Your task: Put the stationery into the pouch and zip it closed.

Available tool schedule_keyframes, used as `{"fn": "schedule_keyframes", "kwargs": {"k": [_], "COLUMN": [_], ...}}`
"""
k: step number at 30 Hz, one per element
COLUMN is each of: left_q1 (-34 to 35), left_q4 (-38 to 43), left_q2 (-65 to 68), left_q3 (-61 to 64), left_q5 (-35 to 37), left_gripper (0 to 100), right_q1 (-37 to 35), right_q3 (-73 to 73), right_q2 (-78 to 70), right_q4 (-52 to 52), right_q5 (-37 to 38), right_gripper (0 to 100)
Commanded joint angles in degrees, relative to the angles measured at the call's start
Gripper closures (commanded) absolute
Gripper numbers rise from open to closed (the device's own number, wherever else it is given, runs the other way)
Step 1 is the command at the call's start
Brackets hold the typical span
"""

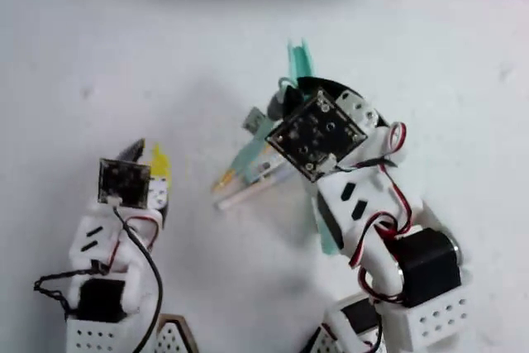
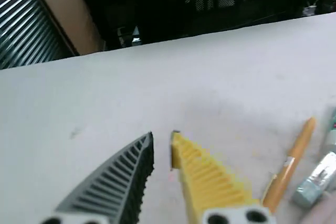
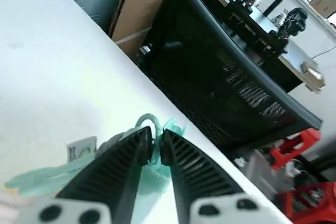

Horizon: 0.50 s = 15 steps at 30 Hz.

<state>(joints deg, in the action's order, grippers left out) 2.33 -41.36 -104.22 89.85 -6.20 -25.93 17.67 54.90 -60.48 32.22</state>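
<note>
Loading step, we judge: right tool [image 3: 156, 142] pinches translucent teal plastic pouch [image 1: 302, 59]; left tool [image 2: 161, 142] parted, empty. Next we should grab slim orange pen [image 2: 291, 166].

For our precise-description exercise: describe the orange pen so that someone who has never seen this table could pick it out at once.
Near the middle of the white table, a small cluster of stationery lies beside the teal pouch. The orange pen lies at the cluster's edge nearest the left gripper. It is slim and plain orange, while its neighbour is thicker and pale grey-green.
</note>
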Motion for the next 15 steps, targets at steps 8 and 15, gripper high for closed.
{"fn": "schedule_keyframes", "kwargs": {"k": [8, 15], "left_q1": [-15.69, -25.63], "left_q4": [-10.64, -11.08], "left_q2": [-0.31, -0.31], "left_q3": [-23.91, -25.05], "left_q5": [0.7, 2.81], "left_gripper": [80, 79], "right_q1": [-2.24, -2.33], "right_q3": [7.03, 8.53], "right_q2": [1.1, 1.45], "right_q4": [15.78, 14.29], "right_q5": [-19.08, -22.59], "right_gripper": [98.1, 98.1]}}
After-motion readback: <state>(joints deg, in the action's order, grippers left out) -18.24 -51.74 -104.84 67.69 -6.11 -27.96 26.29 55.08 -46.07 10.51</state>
